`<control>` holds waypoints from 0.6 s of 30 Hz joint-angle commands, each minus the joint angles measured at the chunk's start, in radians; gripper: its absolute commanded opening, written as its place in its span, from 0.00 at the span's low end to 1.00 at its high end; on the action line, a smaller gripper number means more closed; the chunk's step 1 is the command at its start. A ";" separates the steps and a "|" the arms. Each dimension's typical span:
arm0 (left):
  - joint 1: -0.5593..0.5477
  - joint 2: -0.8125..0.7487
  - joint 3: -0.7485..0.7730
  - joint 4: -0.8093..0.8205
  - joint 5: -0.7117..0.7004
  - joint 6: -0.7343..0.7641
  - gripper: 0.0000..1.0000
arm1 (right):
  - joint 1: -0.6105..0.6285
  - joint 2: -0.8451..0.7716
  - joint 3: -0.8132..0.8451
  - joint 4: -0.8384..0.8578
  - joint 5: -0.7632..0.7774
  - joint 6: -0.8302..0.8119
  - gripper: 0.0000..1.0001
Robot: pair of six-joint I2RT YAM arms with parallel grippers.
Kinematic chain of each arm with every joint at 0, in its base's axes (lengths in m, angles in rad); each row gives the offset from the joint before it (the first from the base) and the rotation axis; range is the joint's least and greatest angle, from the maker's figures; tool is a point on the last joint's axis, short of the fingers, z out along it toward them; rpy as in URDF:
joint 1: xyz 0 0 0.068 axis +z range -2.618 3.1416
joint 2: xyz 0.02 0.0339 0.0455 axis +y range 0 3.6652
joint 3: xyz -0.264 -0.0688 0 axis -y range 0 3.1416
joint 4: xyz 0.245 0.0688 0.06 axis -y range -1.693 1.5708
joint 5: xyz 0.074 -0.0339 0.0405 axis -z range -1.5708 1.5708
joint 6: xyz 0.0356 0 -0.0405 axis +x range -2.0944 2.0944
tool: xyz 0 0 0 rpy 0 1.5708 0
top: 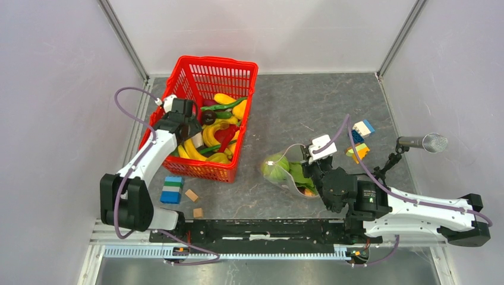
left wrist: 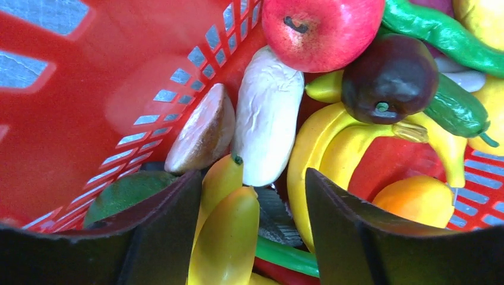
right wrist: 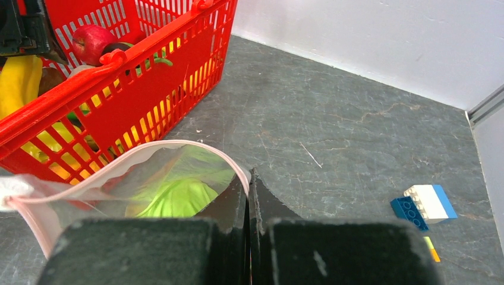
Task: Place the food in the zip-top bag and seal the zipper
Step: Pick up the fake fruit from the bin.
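Note:
The food [top: 217, 133] fills a red mesh basket [top: 217, 59]. My left gripper [top: 191, 122] is down inside it. In the left wrist view its jaws [left wrist: 252, 178] stand open around a pair of yellow bananas [left wrist: 229, 231], with a gap on the right side. Above them lie a white piece [left wrist: 267, 113], a red apple [left wrist: 321, 24] and a dark purple fruit [left wrist: 389, 77]. The zip-top bag [top: 285, 169] lies mid-table with a green cabbage ball [right wrist: 178, 199] inside. My right gripper [right wrist: 249, 175] is shut on the bag's mouth at the pink zipper [right wrist: 196, 145], holding it open.
Loose building blocks lie on the table: a blue-green one [top: 172, 189] and two small tan ones [top: 191, 195] near the basket, coloured ones [top: 362, 127] at the right. A microphone [top: 423, 142] stands at the right edge. White walls close in three sides.

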 commanded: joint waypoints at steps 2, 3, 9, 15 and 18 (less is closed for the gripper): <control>0.003 -0.075 -0.028 0.093 0.045 -0.011 0.51 | 0.000 -0.014 -0.005 0.060 -0.007 0.031 0.00; 0.003 -0.092 -0.035 0.094 0.051 -0.004 0.42 | 0.000 -0.013 -0.006 0.062 -0.008 0.031 0.00; 0.003 -0.185 -0.076 0.083 0.056 0.018 0.16 | 0.000 -0.011 -0.016 0.077 -0.009 0.032 0.00; 0.003 -0.263 -0.039 0.076 0.096 0.066 0.02 | 0.000 -0.012 -0.020 0.082 -0.013 0.036 0.00; 0.003 -0.315 -0.015 0.074 0.093 0.081 0.02 | 0.000 -0.013 -0.022 0.086 -0.014 0.040 0.00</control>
